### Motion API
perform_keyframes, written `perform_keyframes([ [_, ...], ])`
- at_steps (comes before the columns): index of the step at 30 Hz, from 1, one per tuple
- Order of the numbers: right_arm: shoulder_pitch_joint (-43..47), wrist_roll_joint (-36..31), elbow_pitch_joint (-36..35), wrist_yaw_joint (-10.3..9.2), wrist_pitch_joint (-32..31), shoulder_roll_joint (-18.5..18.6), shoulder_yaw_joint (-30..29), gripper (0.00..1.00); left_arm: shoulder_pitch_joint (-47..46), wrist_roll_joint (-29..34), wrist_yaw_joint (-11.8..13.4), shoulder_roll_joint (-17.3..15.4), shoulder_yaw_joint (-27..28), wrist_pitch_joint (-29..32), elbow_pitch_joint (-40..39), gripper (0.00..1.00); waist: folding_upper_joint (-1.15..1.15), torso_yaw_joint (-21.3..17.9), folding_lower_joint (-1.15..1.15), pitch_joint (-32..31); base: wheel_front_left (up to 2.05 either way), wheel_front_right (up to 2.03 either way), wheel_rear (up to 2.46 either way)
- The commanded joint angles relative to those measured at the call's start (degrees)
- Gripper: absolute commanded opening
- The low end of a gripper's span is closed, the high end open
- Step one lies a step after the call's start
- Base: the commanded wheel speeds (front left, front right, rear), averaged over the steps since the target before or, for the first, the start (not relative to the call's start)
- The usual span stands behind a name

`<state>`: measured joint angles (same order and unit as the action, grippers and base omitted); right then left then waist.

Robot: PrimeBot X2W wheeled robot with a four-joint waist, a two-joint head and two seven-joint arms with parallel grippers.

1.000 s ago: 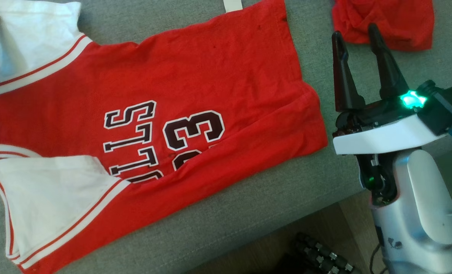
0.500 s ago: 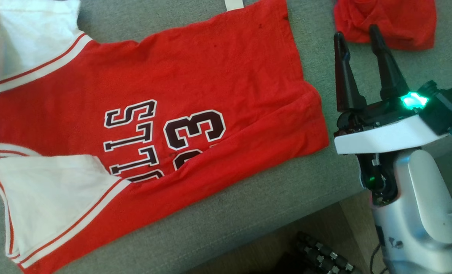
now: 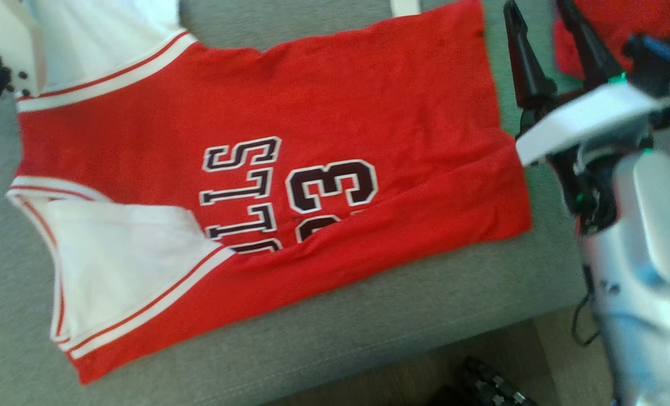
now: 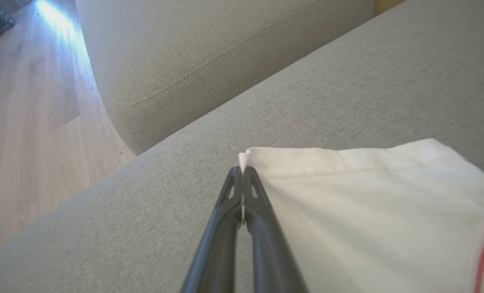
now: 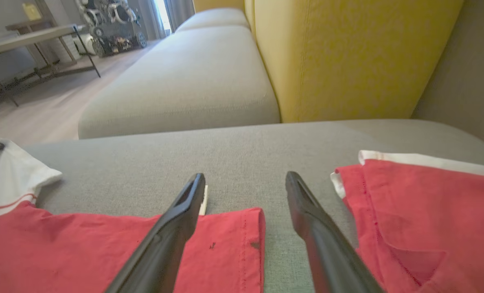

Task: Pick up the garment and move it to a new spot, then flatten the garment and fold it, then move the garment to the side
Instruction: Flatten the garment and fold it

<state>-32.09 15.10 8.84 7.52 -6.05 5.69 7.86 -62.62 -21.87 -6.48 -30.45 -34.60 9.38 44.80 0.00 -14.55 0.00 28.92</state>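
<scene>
You are working over a grey fabric sofa seat (image 3: pixel 368 332). Pale wood plank floor (image 4: pixel 30 134) lies beside it, marked by a bright glare patch (image 4: pixel 52 16). A yellow back cushion (image 5: pixel 347 53) stands behind, beside a second grey seat (image 5: pixel 185 89). A metal-legged table (image 5: pixel 26 38) stands farther off near a lit window (image 5: pixel 160 12).

Red-and-white cloth jersey (image 3: pixel 323 113): matt, soft, lightly creased; black-and-white lettering lies flat, print-like.
Grey woven-fabric sofa cushion (image 3: pixel 368 321): matt, coarse visible weave, stitched seam along the edge.
Yellow upholstered backrest (image 5: pixel 347 53): smoother, matt, woven fabric.
Pale wood-plank floor (image 4: pixel 30 122): smooth, glossy where light strikes.
Right claw (image 5: pixel 246 177), left claw (image 4: pixel 242 173): dark fingers, smooth, plastic-looking, semi-matt.
Silver forearm shell (image 3: pixel 650 225): glossy plastic, blurred.
</scene>
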Motion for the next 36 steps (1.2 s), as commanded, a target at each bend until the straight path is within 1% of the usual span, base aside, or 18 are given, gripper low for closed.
perform_keyframes([
  [1, -2.6, 1.7, 0.2, -0.03, -2.5, 1.1, 1.1, 1.00, -2.7, -0.3, 0.6, -2.1, 2.1, -1.8, -1.9, 0.00, 0.00, 1.9, 0.00, -0.1, 0.00, 0.00, 0.00],
  [4, -5.9, 6.2, 5.5, -0.03, -7.3, 3.3, 0.9, 1.00, -2.5, -0.4, 1.0, -1.0, 2.0, -4.2, -2.4, 0.00, 0.00, 3.7, 0.00, 0.1, 0.00, 0.00, 0.00],
  [6, -7.8, 7.3, 9.8, -0.03, -10.5, 6.1, 0.9, 1.00, -2.5, -0.4, 1.4, -0.2, 1.9, -5.5, -2.9, 0.00, 0.00, 4.8, 0.00, 0.3, 0.00, 0.00, 0.00],
  [7, -8.7, 7.5, 11.6, -0.03, -11.3, 7.6, 1.4, 1.00, -2.5, -0.4, 1.4, 0.1, 1.7, -6.0, -3.0, 0.00, 0.00, 5.3, 0.00, 0.5, 0.00, 0.00, 0.00],
  [11, -11.7, 10.2, 16.9, -0.03, -12.2, 11.4, 3.7, 1.00, -2.6, -0.3, 1.4, 0.9, 1.2, -7.4, -3.1, 0.00, 0.00, 6.8, 0.00, 1.1, 0.00, 0.00, 0.00],
  [15, -14.1, 15.1, 19.2, -0.03, -11.9, 12.6, 6.2, 1.00, -2.5, -0.3, 1.4, 1.2, 0.8, -8.5, -2.7, 0.00, 0.00, 7.5, 0.00, 1.5, 0.00, 0.00, 0.00],
  [16, -15.0, 17.1, 19.7, -0.03, -11.1, 13.1, 7.2, 1.00, -2.5, -0.4, 1.4, 1.3, 0.7, -9.0, -2.4, 0.00, 0.00, 7.8, 0.00, 1.5, 0.00, 0.00, 0.00],
  [18, -15.6, 18.8, 20.3, -0.03, -10.8, 13.5, 8.4, 1.00, -2.5, -0.5, 1.4, 1.3, 0.6, -9.3, -2.0, 0.00, 0.00, 7.9, 0.00, 1.6, 0.00, 0.00, 0.00],
  [22, -16.5, 19.4, 22.1, -0.03, -10.1, 15.2, 11.8, 1.00, -2.6, -0.5, 1.3, 1.5, 0.2, -9.6, -1.4, 0.00, 0.00, 8.2, 0.00, 1.6, 0.00, 0.00, 0.00],
  [31, -18.1, 21.9, 26.1, -0.03, -8.6, 16.0, 15.4, 1.00, -3.2, -0.6, 1.1, 1.7, -0.6, -10.1, -0.6, 0.00, 0.00, 8.5, 0.00, 1.5, 0.00, 0.00, 0.00],
  [36, -19.2, 23.0, 28.5, -0.03, -9.0, 16.5, 18.0, 1.00, -3.6, -0.7, 1.1, 1.8, -1.0, -10.3, -0.4, 0.00, 0.00, 8.7, 0.00, 1.7, 0.00, 0.00, 0.00],
])
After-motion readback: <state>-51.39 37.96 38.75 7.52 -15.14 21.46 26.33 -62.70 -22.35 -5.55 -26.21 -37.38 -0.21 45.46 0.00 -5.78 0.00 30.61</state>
